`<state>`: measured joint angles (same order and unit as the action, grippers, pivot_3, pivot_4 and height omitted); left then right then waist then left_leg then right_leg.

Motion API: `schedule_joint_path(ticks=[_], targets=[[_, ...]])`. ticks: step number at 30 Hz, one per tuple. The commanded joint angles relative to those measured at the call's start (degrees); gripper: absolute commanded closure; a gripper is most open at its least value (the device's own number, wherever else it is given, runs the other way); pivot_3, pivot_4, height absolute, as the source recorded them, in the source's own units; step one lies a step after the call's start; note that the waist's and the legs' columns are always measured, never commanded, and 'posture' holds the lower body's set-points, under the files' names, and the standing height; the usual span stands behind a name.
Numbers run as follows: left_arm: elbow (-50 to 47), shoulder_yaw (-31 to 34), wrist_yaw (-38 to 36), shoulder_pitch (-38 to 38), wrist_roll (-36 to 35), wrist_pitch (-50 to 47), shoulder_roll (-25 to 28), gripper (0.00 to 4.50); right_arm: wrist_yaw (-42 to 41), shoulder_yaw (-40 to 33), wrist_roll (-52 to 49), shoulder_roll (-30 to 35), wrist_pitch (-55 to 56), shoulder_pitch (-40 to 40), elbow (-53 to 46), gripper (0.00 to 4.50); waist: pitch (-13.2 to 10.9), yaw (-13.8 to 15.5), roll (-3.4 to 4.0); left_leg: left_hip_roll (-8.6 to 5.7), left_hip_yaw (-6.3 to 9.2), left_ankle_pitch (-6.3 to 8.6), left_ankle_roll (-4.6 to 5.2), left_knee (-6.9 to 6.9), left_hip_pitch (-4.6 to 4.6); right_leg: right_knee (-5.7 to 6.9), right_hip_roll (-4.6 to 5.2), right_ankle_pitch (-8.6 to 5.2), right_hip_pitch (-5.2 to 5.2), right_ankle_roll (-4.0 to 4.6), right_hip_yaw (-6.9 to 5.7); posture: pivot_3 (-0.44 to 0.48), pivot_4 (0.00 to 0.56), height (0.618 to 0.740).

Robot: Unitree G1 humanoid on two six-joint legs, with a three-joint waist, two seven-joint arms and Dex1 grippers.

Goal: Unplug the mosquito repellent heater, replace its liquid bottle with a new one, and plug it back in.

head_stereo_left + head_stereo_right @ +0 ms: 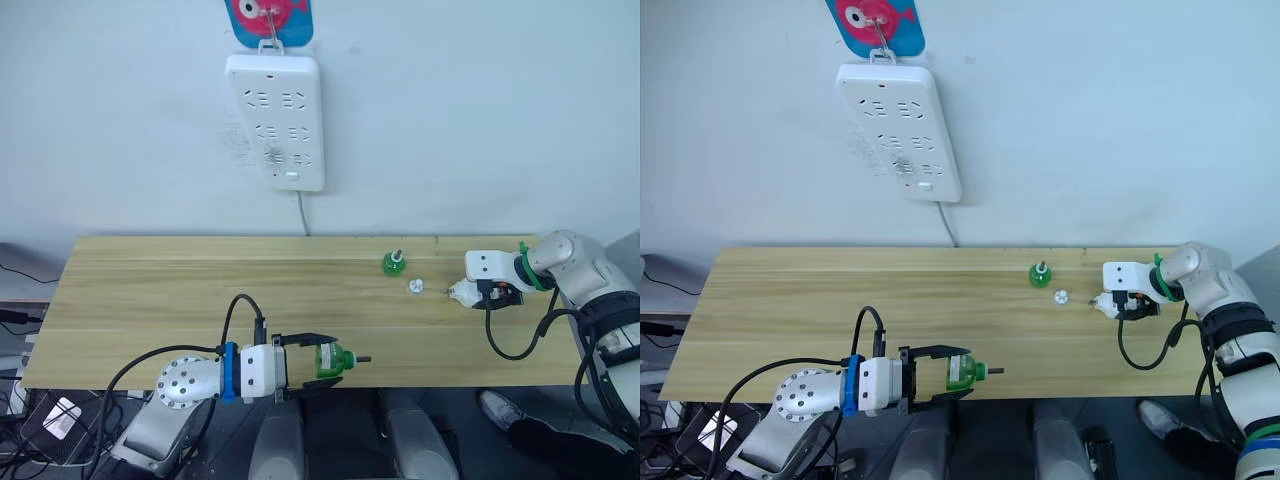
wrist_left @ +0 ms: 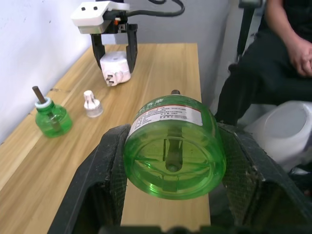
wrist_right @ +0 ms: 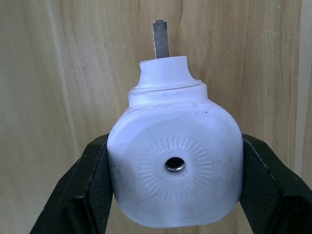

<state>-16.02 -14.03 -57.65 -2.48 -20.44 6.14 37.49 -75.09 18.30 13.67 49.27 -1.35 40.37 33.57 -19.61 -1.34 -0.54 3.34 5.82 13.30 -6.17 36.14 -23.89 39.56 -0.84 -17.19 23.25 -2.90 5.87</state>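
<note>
My left gripper (image 1: 325, 362) is clenched on a green bottle (image 1: 331, 360), near the front edge of the table (image 1: 150, 290). The bottle lies on its side between the two black fingers, and its thin wick stem points toward my right arm. In the left wrist view I look at the bottle's round base, with the stem going away from the camera.

My right gripper (image 1: 478, 294) is on the far right side of the table, and it is grasping the mosquito repellent heater (image 3: 174, 168). In the right wrist view the fingers press on both sides of the white body, the round vent hole faces the camera, and one metal prong (image 3: 161, 38) shows beyond it, over the wood. So the heater is unplugged and off the white power strip (image 1: 275, 120) on the wall.

Between the two arms, toward the wall, a second green bottle (image 1: 394, 262) stands upright with a bare dark stem, and a small whitish cap (image 1: 417, 285) lies just beside it.

I judge that the held bottle is the new one, since its cap seems to be off. The next move depends on one line: the wick axis already points roughly at the heater, well apart from it, so the heater's opening must turn to meet the stem. I cannot see that opening.
</note>
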Motion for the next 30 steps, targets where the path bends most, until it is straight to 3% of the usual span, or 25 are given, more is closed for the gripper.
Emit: schedule_joint_path(ticks=[1, 6, 9, 12, 15, 19, 25, 30], targets=[[-10.1, 3.1, 5.6, 3.4, -18.7, -24.3, 1.9, 2.15, -6.3, -12.5, -14.1, 5.8, -22.3, -7.1, -20.3, 1.49, -0.1, 0.6, 0.13, -0.05, 0.12, 0.0, 0.0, 0.04, -0.05, 0.08, 0.02, -0.01, 0.0, -0.01, -0.07, 0.045, 0.328, 0.74], [-12.4, 9.1, 8.5, 8.2, -37.4, -42.9, 4.6, 2.15, -1.2, -30.0, -34.3, 3.2, -57.9, -20.4, -50.2, 1.49, 0.0, 0.0, -0.01, -0.05, 0.26, 0.0, 0.0, 0.19, 0.02, 0.31, -0.01, -0.05, -0.07, 0.01, -0.21, 0.023, 0.309, 0.74], [-12.3, 12.0, 8.7, 10.4, -44.2, -49.1, 5.8, 2.15, 4.6, -39.5, -44.8, -4.8, -77.4, -23.3, -64.2, 1.49, 0.0, -0.8, -0.02, 0.0, 0.28, -0.04, -0.07, 0.23, 0.04, 0.4, -0.06, -0.06, -0.04, 0.03, -0.23, 0.009, 0.299, 0.74], [-11.7, 13.9, 9.4, 12.8, -48.7, -53.2, 5.8, 2.15, 10.8, -45.5, -52.3, -15.6, -89.2, -22.7, -72.4, 1.49, 0.1, -0.9, -0.13, -0.01, 0.27, -0.16, -0.28, 0.28, 0.06, 0.43, -0.06, -0.05, -0.04, 0.02, -0.21, 0.005, 0.288, 0.74], [-11.2, 15.1, 9.8, 14.7, -51.6, -56.1, 5.7, 2.15, 19.2, -48.1, -60.8, -24.8, -91.2, -23.4, -75.2, 1.49, 0.2, -0.7, -0.34, 0.01, 0.35, -0.21, -0.36, 0.29, 0.04, 0.42, -0.09, -0.06, -0.04, 0.01, -0.29, 0.008, 0.28, 0.74], [-10.4, 16.2, 10.5, 15.2, -52.3, -57.6, 4.7, 2.15, 28.7, -49.5, -71.5, -27.3, -91.2, -23.1, -73.4, 1.49, 0.2, -0.6, -0.33, -0.04, 0.25, -0.21, -0.36, 0.27, -0.02, 0.35, -0.04, -0.05, 0.01, 0.0, -0.21, 0.017, 0.274, 0.74], [-10.6, 17.6, 11.3, 14.4, -53.5, -58.9, 4.2, 2.15, 43.1, -51.3, -88.4, -27.0, -91.2, -21.0, -67.4, 1.49, 0.2, -0.5, -0.34, 0.02, 0.27, -0.21, -0.36, 0.17, -0.01, 0.39, -0.08, -0.05, 0.08, 0.02, -0.25, 0.023, 0.269, 0.74], [-9.3, 19.1, 12.3, 14.1, -54.8, -60.3, 3.5, 2.15, 54.6, -47.3, -106.0, -19.0, -83.3, -24.2, -62.5, 1.49, 0.2, -0.5, -0.37, 0.01, 0.25, -0.2, -0.35, 0.15, -0.04, 0.36, -0.06, -0.05, 0.08, 0.02, -0.24, 0.029, 0.265, 0.74]])
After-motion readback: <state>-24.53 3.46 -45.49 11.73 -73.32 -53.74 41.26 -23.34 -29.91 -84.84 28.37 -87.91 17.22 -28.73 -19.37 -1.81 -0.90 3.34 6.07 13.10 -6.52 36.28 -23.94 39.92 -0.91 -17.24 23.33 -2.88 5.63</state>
